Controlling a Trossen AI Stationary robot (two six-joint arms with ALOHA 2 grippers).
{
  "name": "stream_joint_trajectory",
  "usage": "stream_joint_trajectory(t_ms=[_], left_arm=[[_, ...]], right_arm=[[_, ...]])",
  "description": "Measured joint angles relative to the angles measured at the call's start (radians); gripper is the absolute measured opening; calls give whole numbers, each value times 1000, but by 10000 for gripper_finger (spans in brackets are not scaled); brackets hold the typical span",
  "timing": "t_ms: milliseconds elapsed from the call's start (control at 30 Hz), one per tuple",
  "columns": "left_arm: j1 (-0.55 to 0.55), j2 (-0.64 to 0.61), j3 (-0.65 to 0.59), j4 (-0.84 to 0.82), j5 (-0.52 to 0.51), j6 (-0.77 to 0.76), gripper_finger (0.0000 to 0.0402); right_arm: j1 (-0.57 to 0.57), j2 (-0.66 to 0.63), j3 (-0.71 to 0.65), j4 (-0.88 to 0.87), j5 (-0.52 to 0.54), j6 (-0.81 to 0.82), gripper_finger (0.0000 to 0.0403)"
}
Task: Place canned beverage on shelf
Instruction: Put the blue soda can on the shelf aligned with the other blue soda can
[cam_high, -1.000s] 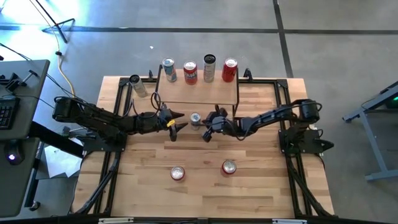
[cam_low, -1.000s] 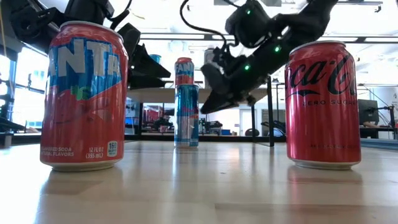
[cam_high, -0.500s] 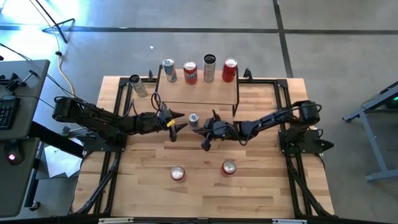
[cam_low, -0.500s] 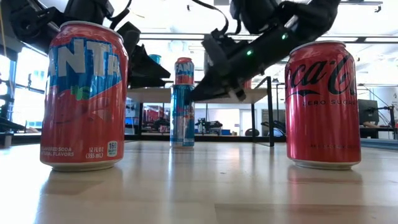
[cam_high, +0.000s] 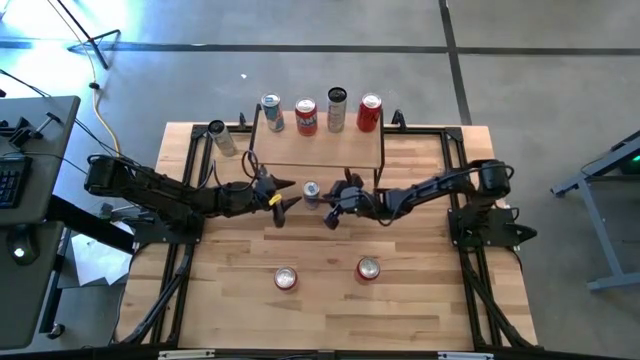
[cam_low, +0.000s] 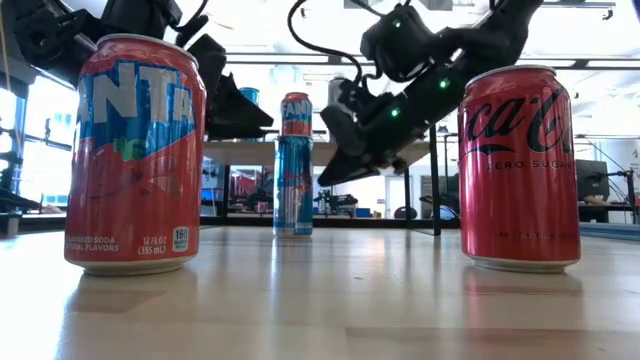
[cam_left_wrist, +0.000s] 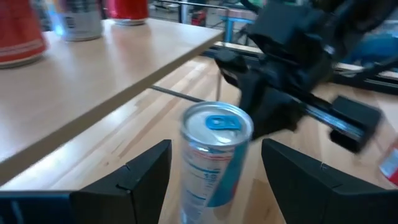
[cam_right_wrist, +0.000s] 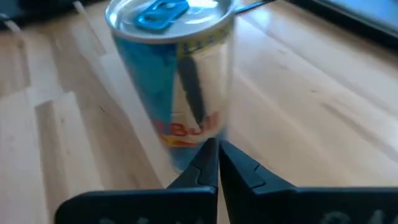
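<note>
A slim blue-and-silver can (cam_high: 312, 191) stands upright on its base on the table, in front of the shelf (cam_high: 318, 150). The shelf is a light wooden top on black wire legs, with several cans along its far edge. My left gripper (cam_high: 284, 197) is open on the can's left. In the left wrist view the can (cam_left_wrist: 214, 158) stands between and just ahead of the two fingers, apart from them. My right gripper (cam_high: 329, 211) is shut on the can's right, its tips close to the can's lower wall (cam_right_wrist: 186, 134). My right gripper's shut fingertips (cam_right_wrist: 214, 163) point at the lower side wall of the slim can, coming slanted downward from the table's right. I cannot tell whether they touch it. The can stands upright on the table.
Two red cans stand near the front: a Fanta can (cam_high: 286, 279) (cam_low: 135, 155) and a Coca-Cola can (cam_high: 368, 268) (cam_low: 520, 165). Another can (cam_high: 221, 137) stands at the far left beside the shelf. A black frame borders the table's left and right sides.
My right gripper reached out toward the table's left and near edge, passing in front of the slim can, then drew back toward the right to about where it began. The slim can has slid a little toward the table's left and stays upright.
</note>
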Motion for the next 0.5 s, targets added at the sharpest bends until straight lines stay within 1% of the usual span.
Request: stream_joint_trajectory(t_ms=[100,200,300,400,500], left_arm=[[-3,0,0,-1,-16,-2,239],[-3,0,0,-3,-16,-5,239],[-3,0,0,-2,-15,-15,247],[-3,0,0,-3,-13,-23,261],[-3,0,0,-10,8,-23,273]], right_arm=[[6,32,0,74,-49,12,0],[21,44,0,163,-69,-2,0],[37,47,0,194,-85,-16,0],[47,24,0,170,-87,-59,0],[50,-18,0,49,3,-65,0]])
